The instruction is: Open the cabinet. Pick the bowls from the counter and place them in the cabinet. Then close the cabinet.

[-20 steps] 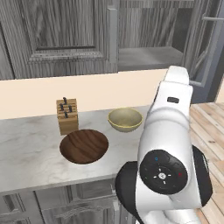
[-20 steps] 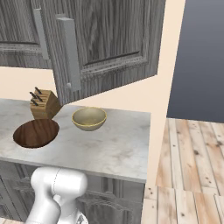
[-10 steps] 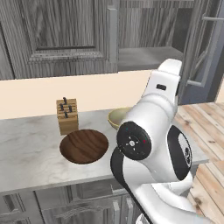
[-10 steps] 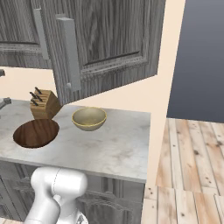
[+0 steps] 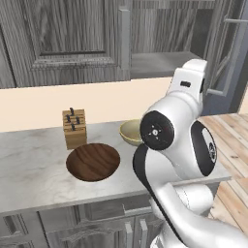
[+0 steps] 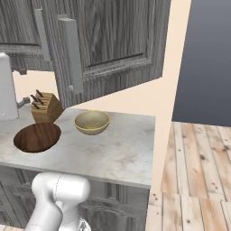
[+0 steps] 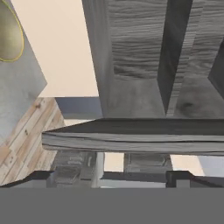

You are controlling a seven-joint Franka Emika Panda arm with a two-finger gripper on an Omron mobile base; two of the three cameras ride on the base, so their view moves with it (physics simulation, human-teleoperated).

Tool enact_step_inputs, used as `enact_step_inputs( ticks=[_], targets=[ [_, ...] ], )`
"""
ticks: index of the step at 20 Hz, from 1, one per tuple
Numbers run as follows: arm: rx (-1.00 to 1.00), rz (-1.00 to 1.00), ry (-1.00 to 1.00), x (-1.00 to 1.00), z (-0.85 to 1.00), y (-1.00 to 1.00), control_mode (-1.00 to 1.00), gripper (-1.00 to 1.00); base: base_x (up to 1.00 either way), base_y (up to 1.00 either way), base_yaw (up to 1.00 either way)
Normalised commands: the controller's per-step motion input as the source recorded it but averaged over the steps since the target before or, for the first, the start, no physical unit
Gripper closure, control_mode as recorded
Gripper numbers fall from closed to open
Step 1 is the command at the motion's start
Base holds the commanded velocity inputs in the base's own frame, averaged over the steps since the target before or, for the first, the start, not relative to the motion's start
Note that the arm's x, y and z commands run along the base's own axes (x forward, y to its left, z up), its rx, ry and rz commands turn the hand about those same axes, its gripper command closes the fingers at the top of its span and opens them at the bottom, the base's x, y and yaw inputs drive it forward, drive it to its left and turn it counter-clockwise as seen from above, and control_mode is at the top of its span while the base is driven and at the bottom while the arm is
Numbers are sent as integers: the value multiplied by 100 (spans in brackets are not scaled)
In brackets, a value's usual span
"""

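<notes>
Swung round toward the cabinet, the arm partly hides the tan bowl in the left base view; jaws released, facing its open door

1. Two bowls on one counter: one wide dark brown wooden bowl at centre left of the left base view, one smaller beige-tan bowl at centre left of the right base view.
2. One knife block, left of centre.
3. One cabinet across the top, with two doors.
</notes>
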Motion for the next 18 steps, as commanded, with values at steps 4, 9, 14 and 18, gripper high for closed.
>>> enact_step_inputs(
  ticks=[4, 9, 14, 18],
  targets=[
    [0, 2, 7, 30, 0, 0, -100, -100, 0, 0, 0],
    [0, 3, 6, 20, 0, -1, -100, -100, 0, 0, 0],
    [0, 1, 3, 17, -8, -4, -100, -100, 0, 0, 0],
    [0, 0, 2, 39, -14, -2, -100, -100, 0, 0, 0]
  ],
)
